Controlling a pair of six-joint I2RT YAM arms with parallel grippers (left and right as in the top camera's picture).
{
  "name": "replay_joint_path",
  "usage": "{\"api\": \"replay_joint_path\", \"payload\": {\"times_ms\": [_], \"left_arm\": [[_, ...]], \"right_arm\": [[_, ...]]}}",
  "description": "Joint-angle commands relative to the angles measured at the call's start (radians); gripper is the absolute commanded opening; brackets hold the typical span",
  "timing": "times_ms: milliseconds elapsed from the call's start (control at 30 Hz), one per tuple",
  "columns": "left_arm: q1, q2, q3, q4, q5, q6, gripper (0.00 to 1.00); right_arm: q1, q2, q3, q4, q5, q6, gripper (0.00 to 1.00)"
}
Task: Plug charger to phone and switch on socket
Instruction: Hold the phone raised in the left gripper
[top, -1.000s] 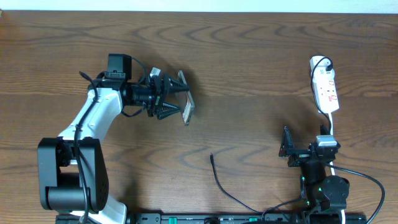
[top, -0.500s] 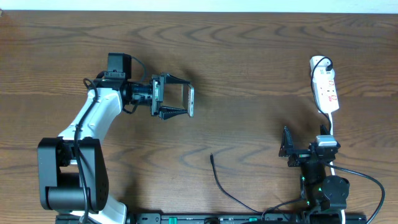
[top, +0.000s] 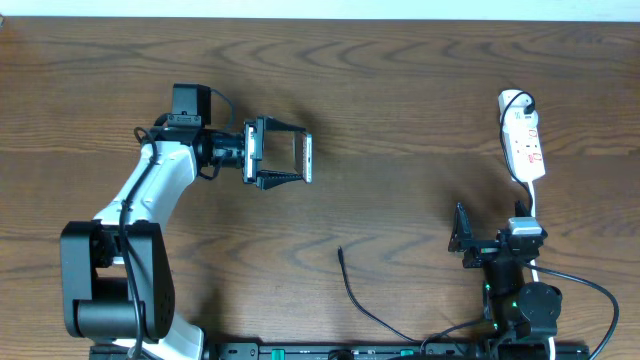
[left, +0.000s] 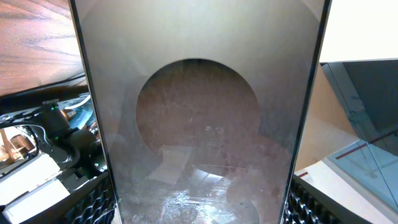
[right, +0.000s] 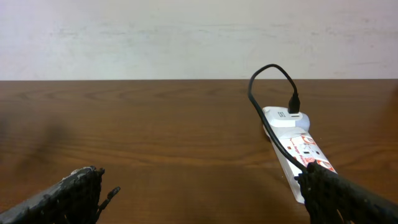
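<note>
Left pincer (top: 297, 158) clamped around phone (top: 308, 160).

Glossy brownish-grey phone (left: 199, 124), white red-marked socket (top: 522, 135), black charger (top: 347, 283), brown wood-grain table (top: 400, 100).

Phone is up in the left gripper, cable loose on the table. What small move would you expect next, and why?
Probably the right gripper, open and empty, reaches left toward the plug tip of the charger, which lies free on the table. The left gripper holds the phone on edge, so the plug is the missing piece.
</note>
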Motion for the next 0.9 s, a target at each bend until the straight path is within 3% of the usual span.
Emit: {"api": "replay_joint_path", "payload": {"times_ms": [0,867], "left_arm": [[0.0,-0.017,0.031,0.031,0.061,-0.012,0.07],[0.0,-0.017,0.031,0.054,0.061,0.008,0.07]], "right_arm": [[0.007,0.0,-0.001,-0.004,0.008,0.006,0.99],[0.007,0.0,-0.001,-0.004,0.008,0.006,0.99]]}}
